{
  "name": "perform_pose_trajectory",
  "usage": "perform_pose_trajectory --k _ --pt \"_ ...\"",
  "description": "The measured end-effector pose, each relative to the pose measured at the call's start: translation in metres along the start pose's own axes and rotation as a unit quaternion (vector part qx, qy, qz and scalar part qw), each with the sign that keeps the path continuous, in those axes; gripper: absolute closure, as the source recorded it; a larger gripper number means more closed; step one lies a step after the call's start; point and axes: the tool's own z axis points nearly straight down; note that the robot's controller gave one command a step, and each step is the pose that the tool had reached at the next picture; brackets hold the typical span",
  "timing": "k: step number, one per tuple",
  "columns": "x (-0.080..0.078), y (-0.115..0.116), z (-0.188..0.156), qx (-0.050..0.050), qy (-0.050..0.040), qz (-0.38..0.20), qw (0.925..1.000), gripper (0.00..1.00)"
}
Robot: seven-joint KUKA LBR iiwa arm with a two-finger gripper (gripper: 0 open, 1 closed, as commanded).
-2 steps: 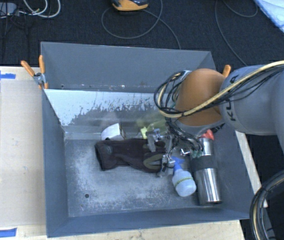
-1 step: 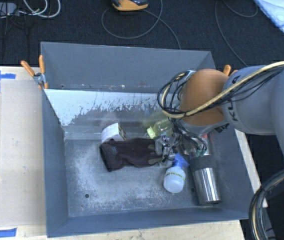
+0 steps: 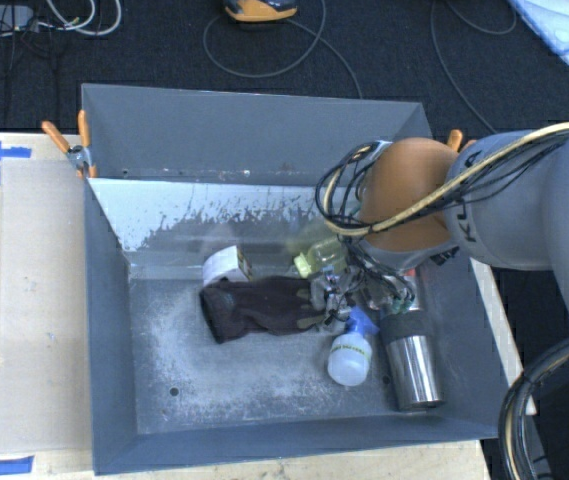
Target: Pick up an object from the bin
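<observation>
Gripper (image 3: 335, 303): low in the bin, a little right of the frame's centre, under the orange wrist cover.
Jaws: whether they are apart or together I cannot tell; the wrist and its cables hide them.
Nearest thing: a dark crumpled cloth (image 3: 259, 308) in the middle of the bin; its right end lies just at the gripper.
Neighbours: a white bottle (image 3: 349, 358) with a blue cap, just below the gripper; a steel cylinder (image 3: 412, 370) at lower right, beside the bottle; a yellow-green thing (image 3: 312, 259) just above; a white tape roll (image 3: 225, 263) at the cloth's upper left.
Step in hand: in my judgement, a grasp at the cloth's right end, not yet done.
How to do it well: close on a raised fold, not on flat cloth; keep off the bottle's cap, since the bottle may roll; lift straight up so the cloth drags no neighbour.
Surface: bin floor (image 3: 194, 388), grey metal speckled with pale dust, probably slippery for hard things.
Room: open floor at lower left; crowded to the right of the gripper.
</observation>
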Motion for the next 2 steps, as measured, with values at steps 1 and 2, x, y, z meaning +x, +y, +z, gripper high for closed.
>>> perform_pose_trajectory --k 1,2 --pt "0.000 0.006 -0.001 0.001 0.0001 0.011 0.9999 1.00" --pt "-0.010 0.014 -0.001 -0.002 0.0088 0.026 0.9996 1.00"
